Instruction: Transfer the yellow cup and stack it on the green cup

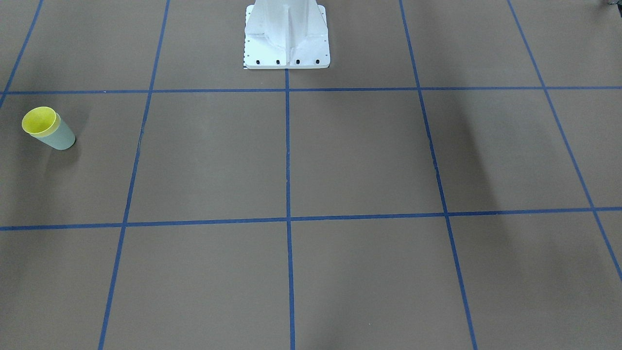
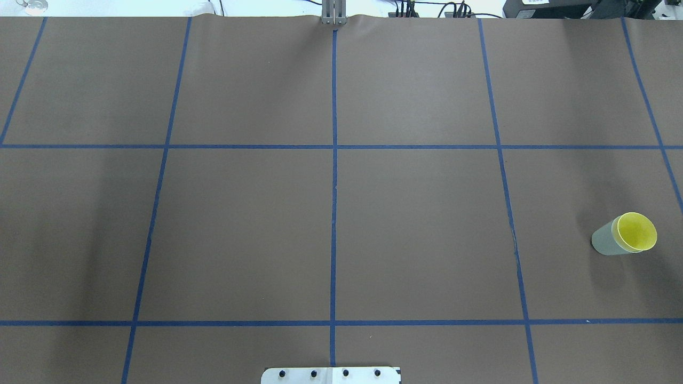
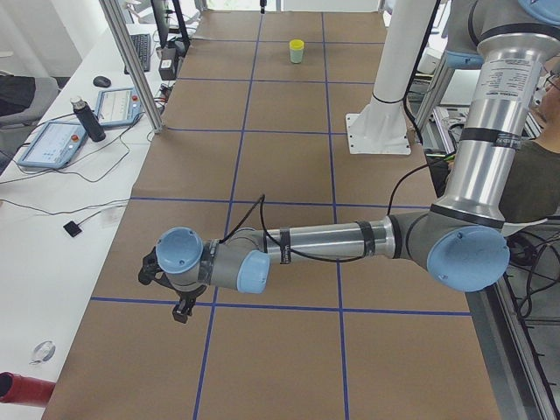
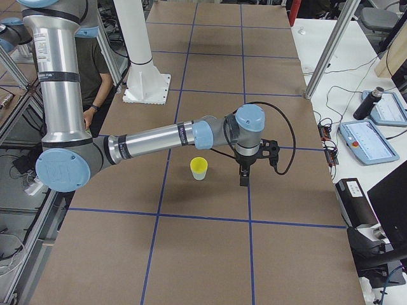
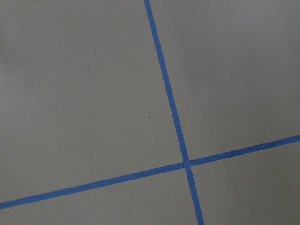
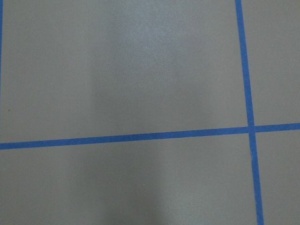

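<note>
Two cups are standing as one stack on the brown table [image 2: 416, 224]: the yellow cup [image 2: 636, 232] is sitting nested inside the green cup [image 2: 604, 244], upright, with its rim showing just above the green one's rim. The stack is resting on the robot's right side of the table, inside one square of the blue tape grid [image 2: 334, 213], clear of the lines. In the right-side view the right gripper [image 4: 244, 178] is hanging just beside the stack, to that view's right of it. It is pointing down at the table and touching neither cup, with a strip of table showing between them. Whether its fingers are spread or pressed together I cannot tell from that view. The left gripper [image 3: 180, 312] is hovering low at the opposite end of the table, well apart from the cups, and it is fully open. Both wrist views are showing only brown surface crossed by blue lines.
</note>
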Tool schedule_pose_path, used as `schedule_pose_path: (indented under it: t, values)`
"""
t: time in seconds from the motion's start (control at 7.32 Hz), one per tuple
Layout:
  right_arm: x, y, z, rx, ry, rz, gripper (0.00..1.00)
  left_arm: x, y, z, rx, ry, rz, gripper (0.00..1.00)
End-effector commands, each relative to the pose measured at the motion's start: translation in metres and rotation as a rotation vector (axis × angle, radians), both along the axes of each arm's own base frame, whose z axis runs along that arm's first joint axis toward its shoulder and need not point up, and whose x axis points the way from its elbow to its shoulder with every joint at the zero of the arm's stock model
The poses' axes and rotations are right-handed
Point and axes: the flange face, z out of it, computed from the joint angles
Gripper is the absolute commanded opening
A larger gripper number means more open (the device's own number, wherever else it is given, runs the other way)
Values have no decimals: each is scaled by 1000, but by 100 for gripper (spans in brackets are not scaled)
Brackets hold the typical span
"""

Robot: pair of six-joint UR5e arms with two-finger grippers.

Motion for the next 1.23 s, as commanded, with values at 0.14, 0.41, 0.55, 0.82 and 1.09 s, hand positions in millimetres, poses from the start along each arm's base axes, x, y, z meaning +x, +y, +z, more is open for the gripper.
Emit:
schedule_pose_path:
  t: [0.14,0.41,0.55,0.82,1.09]
  values:
    - [7,10,14,-12,6,-12,100,5,75,-56,-171,-9,-47,100]
    - [15,14,17,2,8,-17,100,8,88,-56,-216,-1,-34,100]
    - [20,18,21,14,11,-29,100,9,97,-48,-234,4,-34,100]
    - [26,29,35,15,15,-50,100,8,99,-42,-200,-24,5,100]
    - [44,35,42,19,34,-100,100,-2,96,-36,-132,-160,79,100]
